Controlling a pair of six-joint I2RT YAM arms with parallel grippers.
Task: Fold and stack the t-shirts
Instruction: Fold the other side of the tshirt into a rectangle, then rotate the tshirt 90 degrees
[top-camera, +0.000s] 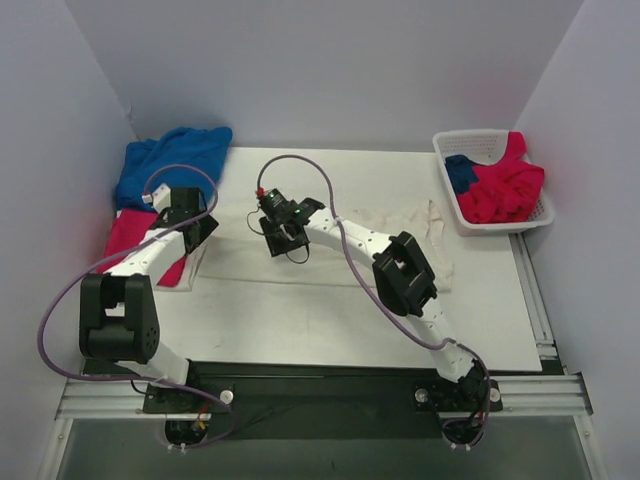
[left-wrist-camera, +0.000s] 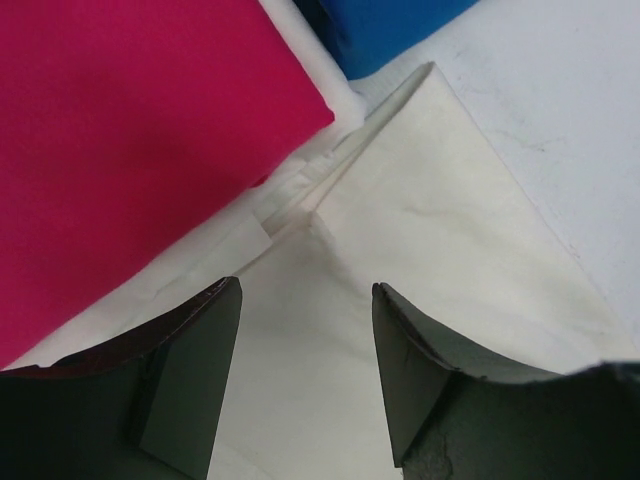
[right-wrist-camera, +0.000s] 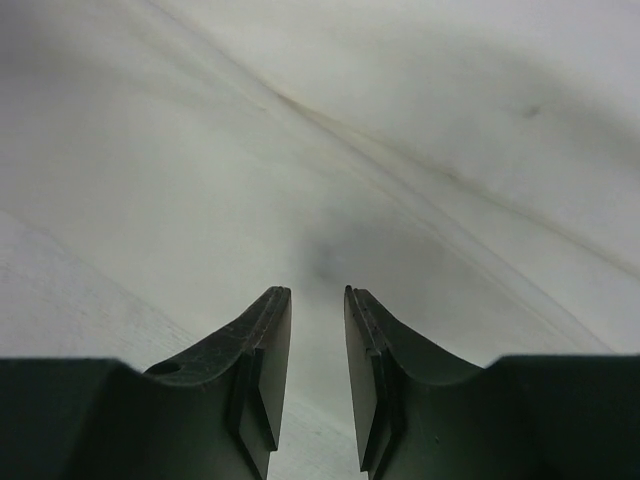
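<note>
A white t-shirt (top-camera: 240, 262) lies spread flat across the middle of the table. My left gripper (top-camera: 197, 226) is open and empty low over the shirt's left corner (left-wrist-camera: 420, 200), right beside a folded pink shirt (top-camera: 125, 235) that also shows in the left wrist view (left-wrist-camera: 130, 120). My right gripper (top-camera: 281, 236) hovers just above the white cloth (right-wrist-camera: 200, 150) near the shirt's front edge. Its jaws stand a narrow gap apart with nothing between them (right-wrist-camera: 317, 292).
A blue shirt (top-camera: 170, 160) lies crumpled at the back left, behind the pink one; its edge also shows in the left wrist view (left-wrist-camera: 390, 25). A white basket (top-camera: 480, 140) at the back right holds red shirts (top-camera: 500, 190) and a dark blue one (top-camera: 460, 172). Walls enclose the table (top-camera: 300, 330).
</note>
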